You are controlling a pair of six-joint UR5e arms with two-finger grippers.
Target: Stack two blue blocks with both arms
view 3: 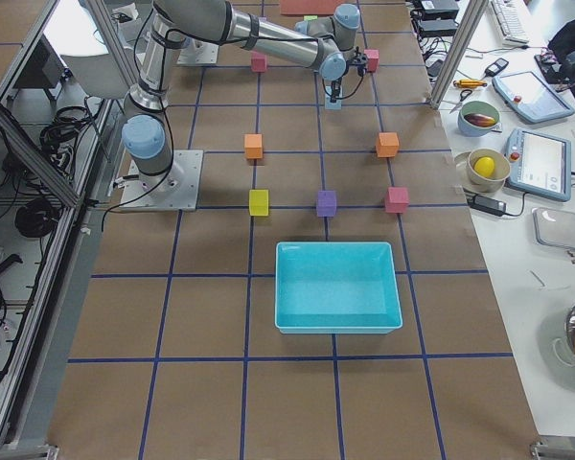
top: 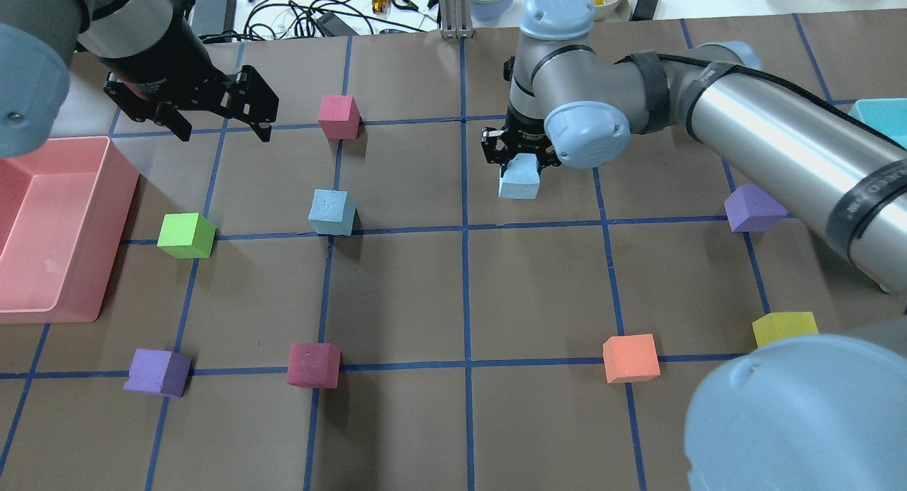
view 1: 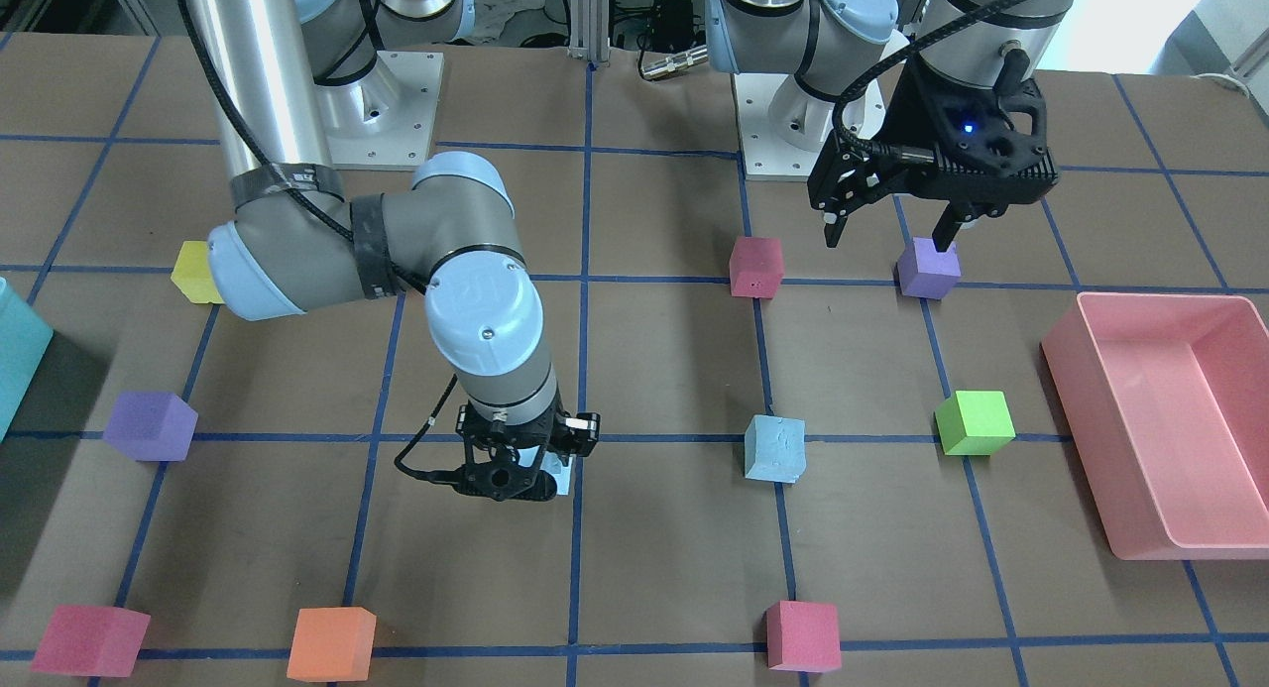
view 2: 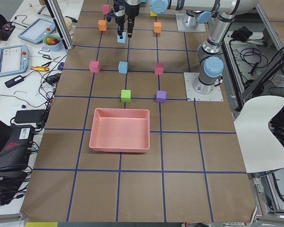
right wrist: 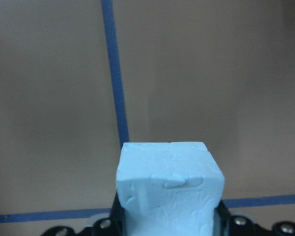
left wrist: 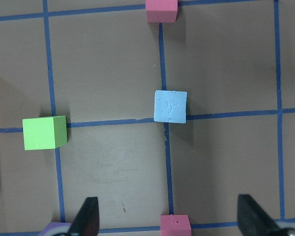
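Note:
My right gripper (top: pixel 521 162) is shut on a pale blue block (top: pixel 519 181) near the table's middle; the block fills the right wrist view (right wrist: pixel 169 187). It is lifted clear of the table. In the front view the gripper (view 1: pixel 516 474) hides most of this block. The second blue block (top: pixel 331 212) sits alone on a blue grid crossing, also seen in the front view (view 1: pixel 774 449) and in the left wrist view (left wrist: pixel 170 106). My left gripper (top: pixel 224 131) is open and empty, raised high, some way from that block on the robot's side.
A pink bin (top: pixel 49 229) stands at the left, a teal bin (top: pixel 879 115) at the right. A green cube (top: pixel 186 235), pink cube (top: pixel 339 117), purple cubes (top: pixel 755 209) (top: pixel 157 372), red cube (top: pixel 314 365), orange cube (top: pixel 631 358) and yellow cube (top: pixel 783 329) are scattered about.

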